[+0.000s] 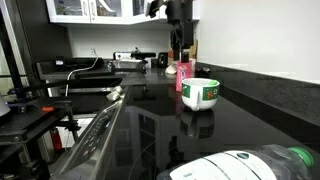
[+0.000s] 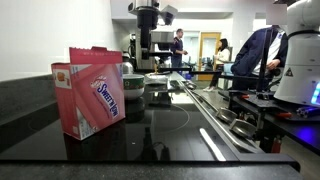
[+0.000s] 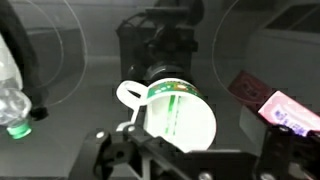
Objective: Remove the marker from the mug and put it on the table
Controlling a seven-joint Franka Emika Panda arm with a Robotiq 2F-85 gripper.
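wrist view: the mug sits on the reflective dark table.

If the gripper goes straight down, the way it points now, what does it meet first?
Probably the white mug: in the wrist view it lies between the open gripper's fingers. Depth is unclear; in an exterior view the pink box stands close beside.

The only readable text is the brand "Sweet'N Low", in slanted blue letters on the front of the pink box standing on the bench. In the wrist view the box lies right of the fingers, its print blurred. The green print on the mug between the fingers is illegible.
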